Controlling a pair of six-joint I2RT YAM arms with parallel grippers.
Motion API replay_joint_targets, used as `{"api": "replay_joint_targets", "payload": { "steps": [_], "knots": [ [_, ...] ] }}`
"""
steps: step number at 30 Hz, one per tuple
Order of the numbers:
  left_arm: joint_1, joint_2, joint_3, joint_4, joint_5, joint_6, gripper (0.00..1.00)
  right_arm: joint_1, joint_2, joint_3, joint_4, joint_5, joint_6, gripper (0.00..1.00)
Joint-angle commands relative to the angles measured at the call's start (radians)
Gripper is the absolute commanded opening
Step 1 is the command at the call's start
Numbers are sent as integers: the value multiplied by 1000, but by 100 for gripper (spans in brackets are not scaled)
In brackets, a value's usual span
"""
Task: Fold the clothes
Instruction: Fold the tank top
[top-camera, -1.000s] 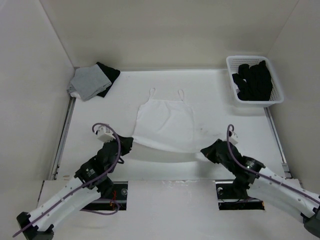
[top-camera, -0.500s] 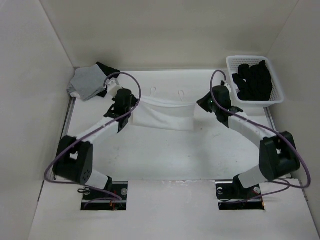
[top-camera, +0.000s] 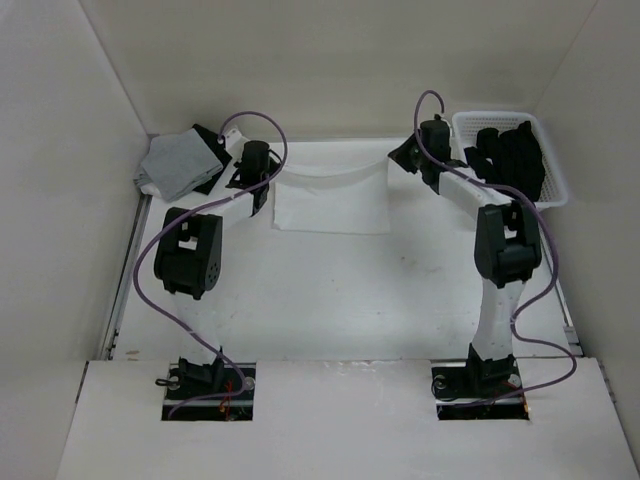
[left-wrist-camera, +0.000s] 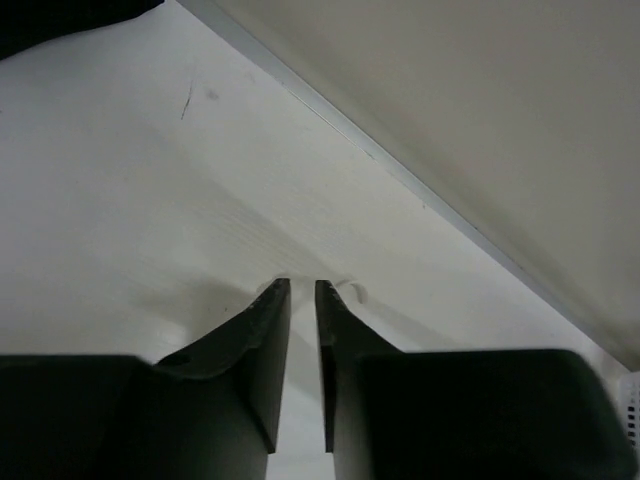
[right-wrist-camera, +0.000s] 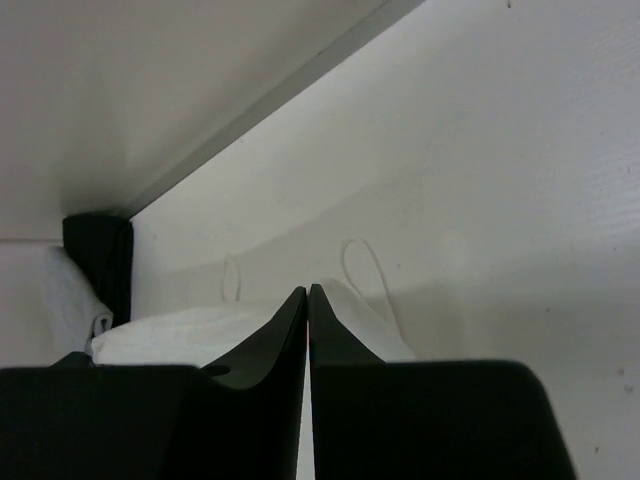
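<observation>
The clothes (top-camera: 330, 203), a white strappy top, lie folded in half as a wide band at the far middle of the table. My left gripper (top-camera: 266, 183) is at the band's far left corner. In the left wrist view its jaws (left-wrist-camera: 303, 285) stand a narrow gap apart, with a strap loop (left-wrist-camera: 352, 291) just beyond the tips. My right gripper (top-camera: 396, 162) is at the far right corner. In the right wrist view its fingers (right-wrist-camera: 307, 290) are pressed together, with the white fabric (right-wrist-camera: 180, 335) drawn up to the tips and two strap loops (right-wrist-camera: 360, 265) behind.
A white basket (top-camera: 510, 207) of black garments (top-camera: 510, 160) stands at the far right, close to the right arm. A light grey garment (top-camera: 175, 165) lies on a black one (top-camera: 215, 140) in the far left corner. The back wall rises just beyond both grippers.
Both arms swung from the near edge to the far end of the table, carrying the hem over the top and folding it in half. The left jaws have parted.
</observation>
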Motion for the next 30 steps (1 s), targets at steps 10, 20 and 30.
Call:
{"api": "replay_joint_targets", "payload": {
  "steps": [10, 20, 30],
  "knots": [
    [25, -220, -272, 97, 91, -15, 31, 7, -127, -190, 57, 61, -50, 36],
    [-31, -380, -673, 199, 163, -82, 26, 71, -393, -730, 350, 27, -5, 1],
    [-57, -348, -672, 324, 208, -116, 15, 84, -387, -780, 392, -19, -5, 3]
  ]
}}
